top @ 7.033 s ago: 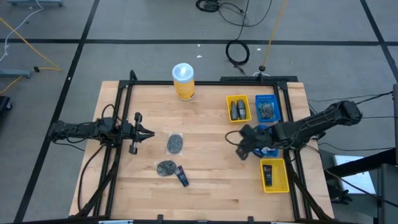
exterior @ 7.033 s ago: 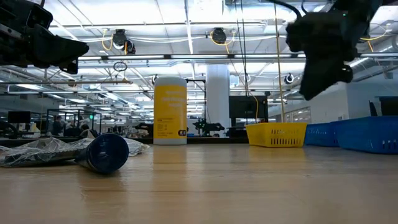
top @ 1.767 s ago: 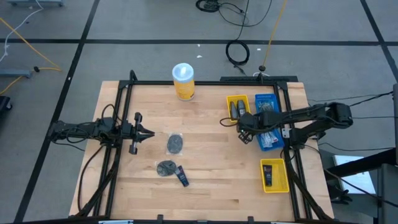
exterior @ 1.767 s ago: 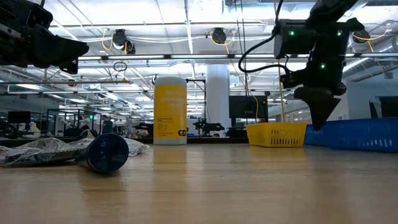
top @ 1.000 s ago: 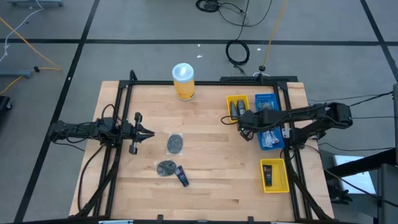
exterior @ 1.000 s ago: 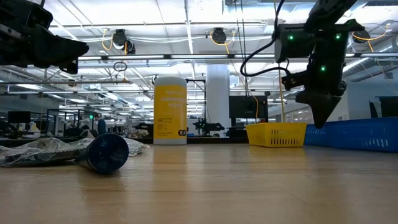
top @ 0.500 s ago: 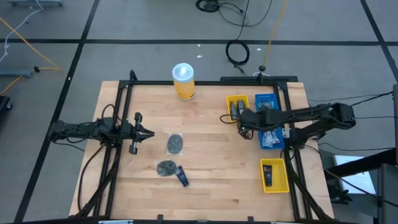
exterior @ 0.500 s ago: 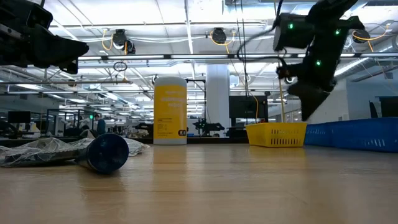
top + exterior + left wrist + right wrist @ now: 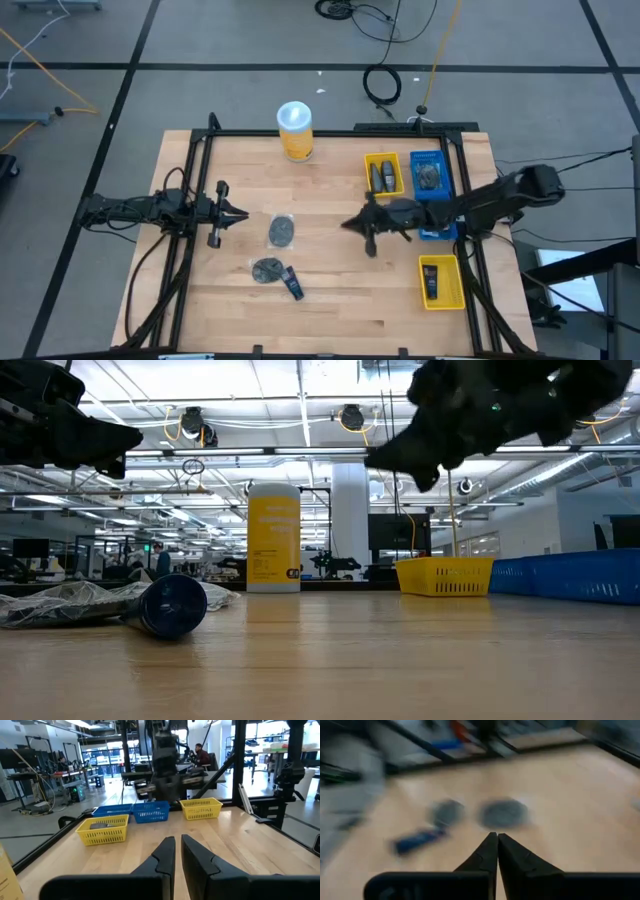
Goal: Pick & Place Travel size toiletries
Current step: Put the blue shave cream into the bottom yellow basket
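The dark-blue bottle (image 9: pixel 291 283) and two grey pouches (image 9: pixel 281 231) lay left of centre on the worktop (image 9: pixel 330 300). The right end effector (image 9: pixel 352 224), clenched and empty, had swung from the blue trays toward them, likely for the next pick. The left end effector (image 9: pixel 240 213) waited, fingers nearly closed, empty.

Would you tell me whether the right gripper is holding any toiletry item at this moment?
No, the right gripper is shut with nothing between its fingers, pointing toward the dark pouches on the table.

An open industrial lab hall: exposed ceiling ducts (image 9: pixel 270 455), workbenches (image 9: pixel 45 777), floor cables (image 9: pixel 385 85), seated person (image 9: pixel 201 755).
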Action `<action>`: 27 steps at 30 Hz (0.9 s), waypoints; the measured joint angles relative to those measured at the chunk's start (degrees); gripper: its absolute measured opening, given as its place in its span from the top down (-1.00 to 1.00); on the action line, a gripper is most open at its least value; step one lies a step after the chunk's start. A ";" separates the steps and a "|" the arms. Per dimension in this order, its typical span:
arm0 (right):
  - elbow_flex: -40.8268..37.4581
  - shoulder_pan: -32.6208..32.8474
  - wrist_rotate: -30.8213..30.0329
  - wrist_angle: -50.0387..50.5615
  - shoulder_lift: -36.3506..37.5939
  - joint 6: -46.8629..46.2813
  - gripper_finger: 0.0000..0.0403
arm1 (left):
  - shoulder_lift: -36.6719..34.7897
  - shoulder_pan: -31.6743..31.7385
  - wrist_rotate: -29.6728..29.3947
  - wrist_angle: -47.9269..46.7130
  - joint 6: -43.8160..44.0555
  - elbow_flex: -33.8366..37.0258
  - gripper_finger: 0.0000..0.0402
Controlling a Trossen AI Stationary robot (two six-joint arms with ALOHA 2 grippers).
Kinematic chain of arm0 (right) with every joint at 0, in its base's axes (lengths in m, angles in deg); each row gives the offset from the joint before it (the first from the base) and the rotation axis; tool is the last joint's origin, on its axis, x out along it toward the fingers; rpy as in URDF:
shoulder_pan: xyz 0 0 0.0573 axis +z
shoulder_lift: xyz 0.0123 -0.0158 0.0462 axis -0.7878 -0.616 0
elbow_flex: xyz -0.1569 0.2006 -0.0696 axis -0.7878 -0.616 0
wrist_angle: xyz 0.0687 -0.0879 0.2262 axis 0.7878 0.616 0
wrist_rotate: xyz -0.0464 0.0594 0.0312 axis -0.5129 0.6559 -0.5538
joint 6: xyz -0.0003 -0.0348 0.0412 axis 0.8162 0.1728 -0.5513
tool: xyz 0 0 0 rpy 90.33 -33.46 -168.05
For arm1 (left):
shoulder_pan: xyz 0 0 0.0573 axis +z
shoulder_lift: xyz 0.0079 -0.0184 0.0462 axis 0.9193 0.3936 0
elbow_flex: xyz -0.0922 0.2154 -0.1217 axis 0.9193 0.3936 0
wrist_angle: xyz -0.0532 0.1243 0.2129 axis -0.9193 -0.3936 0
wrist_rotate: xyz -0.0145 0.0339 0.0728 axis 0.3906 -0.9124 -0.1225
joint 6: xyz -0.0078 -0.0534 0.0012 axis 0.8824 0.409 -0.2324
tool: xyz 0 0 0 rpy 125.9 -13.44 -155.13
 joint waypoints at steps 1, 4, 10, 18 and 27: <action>-1.16 0.44 3.44 -6.96 -1.91 0.48 0.95 | 0.00 -0.01 0.00 0.00 0.01 0.00 0.84; -1.22 2.44 8.28 -22.08 -9.13 1.07 0.86 | -0.01 -0.01 -0.01 -0.01 0.02 -0.01 0.84; 7.50 6.26 8.24 -23.87 -21.43 5.23 0.52 | 0.00 -0.01 -0.18 -0.15 0.02 0.00 0.84; 20.45 8.23 8.01 -12.74 -31.19 7.26 -0.01 | 0.00 -0.01 -0.12 -0.02 0.00 0.00 0.84; 35.46 12.77 -3.98 8.83 -37.74 4.80 -0.42 | 0.01 0.01 -0.08 0.01 0.01 -0.01 0.84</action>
